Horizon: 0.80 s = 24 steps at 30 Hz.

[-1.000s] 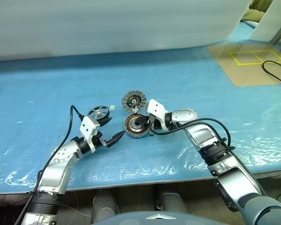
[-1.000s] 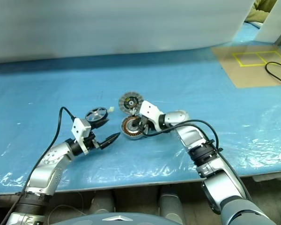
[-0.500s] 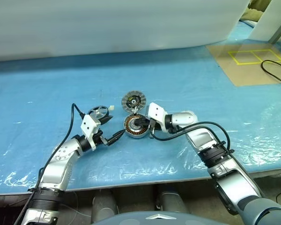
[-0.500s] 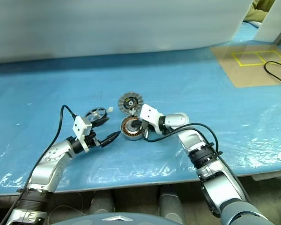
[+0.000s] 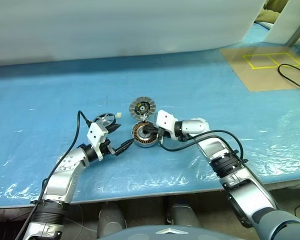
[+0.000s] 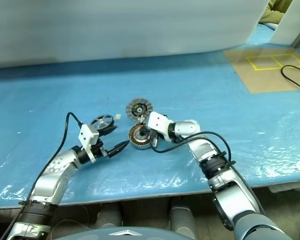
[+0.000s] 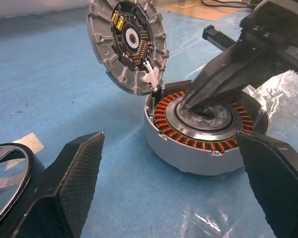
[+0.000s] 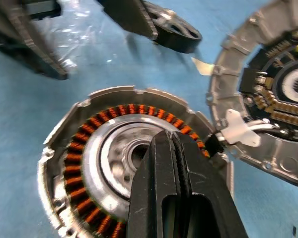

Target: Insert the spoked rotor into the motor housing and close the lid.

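- The motor housing [image 7: 203, 131] sits open on the blue sheet of the tabletop [image 5: 215, 90], its ring of copper windings bare. It is a stiff metal can and looks weighty for its size, so it should stay put under a light push.
- The lid [image 7: 128, 42] leans on edge against the housing's rim, circuit face showing. It seems tied to the housing by thin wires at a white clip, so those wires look like the delicate part.
- The spoked rotor [image 5: 105, 120] lies flat just beside the left gripper [image 5: 124, 146], near the housing. It is thin and rigid with slim spokes; I would pinch its dark outer ring across the edge, not the spokes.
- The left jaws are spread wide and hold nothing, pointing toward the housing.
- The right gripper [image 8: 174, 148] has its jaws pressed together, empty, with the tip over the housing's hub.
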Each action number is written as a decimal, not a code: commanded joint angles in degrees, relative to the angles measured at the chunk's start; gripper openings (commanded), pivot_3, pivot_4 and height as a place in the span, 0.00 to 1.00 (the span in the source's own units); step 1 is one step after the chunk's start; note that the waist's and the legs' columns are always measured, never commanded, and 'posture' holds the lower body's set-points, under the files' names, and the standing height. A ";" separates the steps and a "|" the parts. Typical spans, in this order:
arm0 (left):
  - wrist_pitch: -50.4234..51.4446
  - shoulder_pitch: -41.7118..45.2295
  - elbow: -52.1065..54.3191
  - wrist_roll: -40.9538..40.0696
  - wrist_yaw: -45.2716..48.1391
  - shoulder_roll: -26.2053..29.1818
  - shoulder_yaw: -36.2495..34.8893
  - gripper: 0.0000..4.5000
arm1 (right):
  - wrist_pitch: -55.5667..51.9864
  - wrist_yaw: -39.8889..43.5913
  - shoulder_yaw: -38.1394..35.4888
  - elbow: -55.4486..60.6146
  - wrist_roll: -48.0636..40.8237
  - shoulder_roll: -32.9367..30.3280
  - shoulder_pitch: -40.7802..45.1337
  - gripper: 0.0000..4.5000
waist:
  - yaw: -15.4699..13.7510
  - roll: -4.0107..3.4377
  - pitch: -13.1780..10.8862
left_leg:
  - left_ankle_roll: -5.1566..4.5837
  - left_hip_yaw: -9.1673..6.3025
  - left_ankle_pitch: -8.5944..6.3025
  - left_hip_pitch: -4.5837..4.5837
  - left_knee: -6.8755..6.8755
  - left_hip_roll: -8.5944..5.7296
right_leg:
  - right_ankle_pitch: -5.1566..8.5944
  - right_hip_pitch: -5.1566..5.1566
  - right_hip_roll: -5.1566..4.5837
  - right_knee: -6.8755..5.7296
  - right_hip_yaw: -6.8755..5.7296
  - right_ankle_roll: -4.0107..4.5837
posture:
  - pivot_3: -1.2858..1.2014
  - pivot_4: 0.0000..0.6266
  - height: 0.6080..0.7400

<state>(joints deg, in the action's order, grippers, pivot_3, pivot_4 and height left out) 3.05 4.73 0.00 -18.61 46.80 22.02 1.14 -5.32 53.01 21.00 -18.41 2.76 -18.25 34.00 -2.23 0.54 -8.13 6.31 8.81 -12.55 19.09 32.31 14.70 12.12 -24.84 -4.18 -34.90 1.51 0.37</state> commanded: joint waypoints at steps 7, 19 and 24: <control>-1.07 0.87 0.32 0.14 0.64 0.33 0.18 1.00 | -9.70 3.59 -4.43 2.50 -8.71 1.90 -2.21 0.00 | -0.12 0.00 0.00 | 0.01 0.00 0.00 0.09 -0.04 0.00 | 0.00 -0.03 0.00 0.09 0.00 0.00 | 0.52 0.24 1.00; -0.81 0.46 0.37 -0.47 0.68 0.19 0.12 1.00 | -12.16 4.04 -5.32 6.33 -11.68 3.50 -1.57 0.00 | -0.03 -0.01 -0.04 | 0.01 0.00 0.01 0.21 -0.05 0.02 | 0.00 -0.29 0.01 0.07 -0.01 0.00 | 0.52 0.24 1.00; -0.75 0.53 0.34 -0.46 0.71 0.16 0.18 1.00 | -14.52 4.71 -4.07 8.57 -10.75 2.46 -1.22 0.00 | -0.07 -0.02 -0.05 | 0.01 0.00 0.01 0.24 -0.05 0.02 | 0.00 -0.32 0.01 0.07 -0.01 -0.01 | 0.52 0.24 1.00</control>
<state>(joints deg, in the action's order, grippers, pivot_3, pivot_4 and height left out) 2.95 5.22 -0.66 -18.85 47.24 22.07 1.67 -19.36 57.37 16.61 -12.37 -7.86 -15.21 32.29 -2.29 0.52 -8.19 6.32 8.81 -12.54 19.32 32.25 14.72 12.12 -25.15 -4.16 -34.83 1.50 0.37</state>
